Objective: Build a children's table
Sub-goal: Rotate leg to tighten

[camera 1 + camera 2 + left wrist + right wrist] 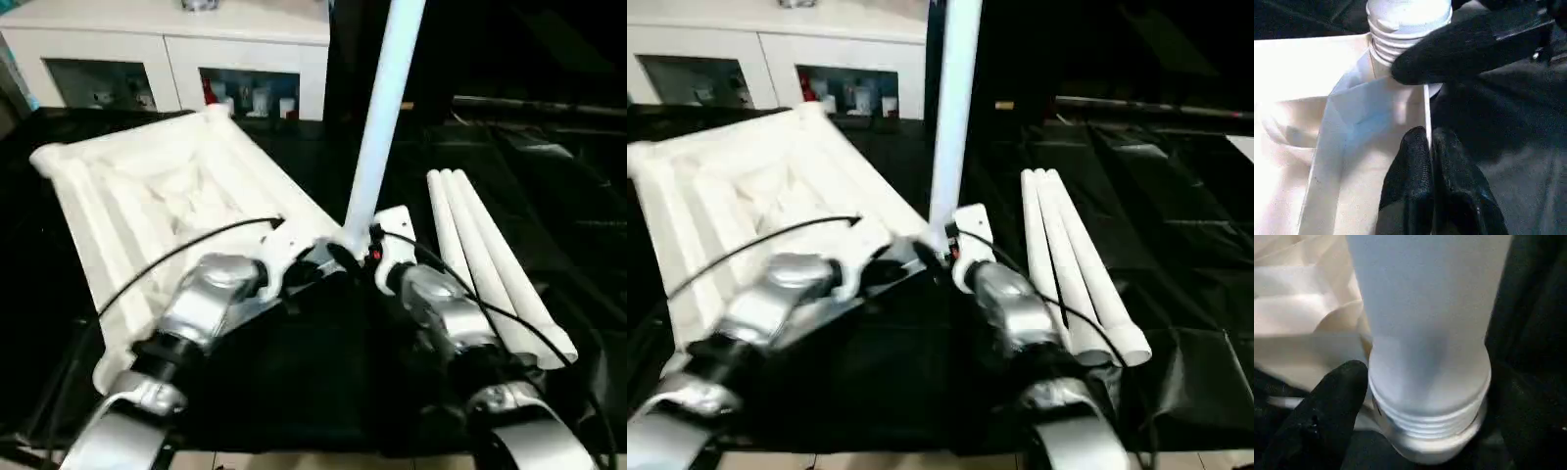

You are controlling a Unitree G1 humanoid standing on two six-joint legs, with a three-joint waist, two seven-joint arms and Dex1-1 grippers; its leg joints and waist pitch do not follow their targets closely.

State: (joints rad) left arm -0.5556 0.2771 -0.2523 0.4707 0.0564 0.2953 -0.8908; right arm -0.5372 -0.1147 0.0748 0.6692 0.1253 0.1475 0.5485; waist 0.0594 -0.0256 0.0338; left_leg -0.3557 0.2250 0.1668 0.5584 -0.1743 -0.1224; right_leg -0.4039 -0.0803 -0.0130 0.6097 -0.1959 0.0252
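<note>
The white tabletop (167, 196) lies upside down on the black worktop (549, 176), toward its left side. One leg (377, 127) stands upright in the tabletop's near corner socket, threads showing. The right end effector (1415, 382) grasps its base; the left end effector (1431, 171) pinches the tabletop's rim. Three spare legs (490, 264) lie together toward the right edge.
</note>
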